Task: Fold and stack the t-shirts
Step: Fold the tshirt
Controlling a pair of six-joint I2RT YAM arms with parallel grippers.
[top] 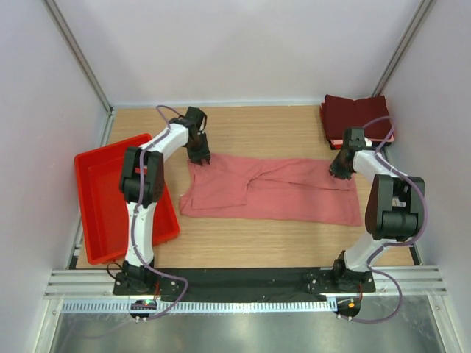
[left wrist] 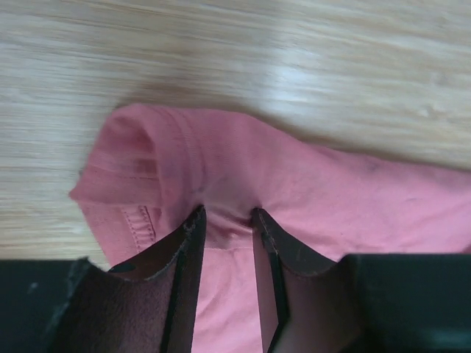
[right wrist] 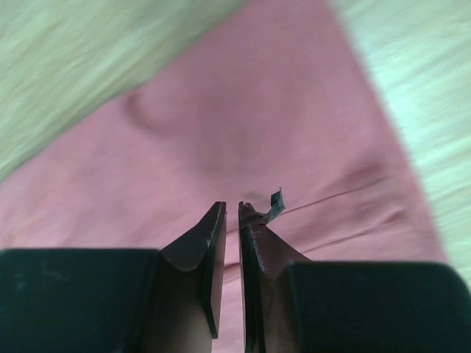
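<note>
A red plastic tray (top: 103, 202) lies on the left side of the wooden table (top: 243, 250), slightly askew, with the left arm rising just beside its right rim; that arm reaches out to the far left corner of the salmon-pink t-shirt (top: 268, 190), where the left gripper (top: 200, 159) points down onto the cloth; from the left wrist its fingers (left wrist: 188, 243) stand clearly apart — roughly a quarter spread — with the tips resting on the shirt's hemmed corner and a small pucker of pink cloth lying in the gap between them, not clamped; the corner itself is rolled up in a soft hump on the bare wood beyond the tips; the shirt lies spread in a long wrinkled band across the middle of the table, left to right, between the two grippers; at its far right corner the right gripper (top: 338, 173) sits low over the cloth, its jaws drawn almost together with only a thin slit left — whether they pinch any fabric I cannot tell; a small dark flap (right wrist: 277, 200) sticks off one fingertip, over a seam line in the shirt; beyond this gripper, in the far right corner, rests the stack of folded dark maroon t-shirts (top: 355, 115), apart from the pink one.
</note>
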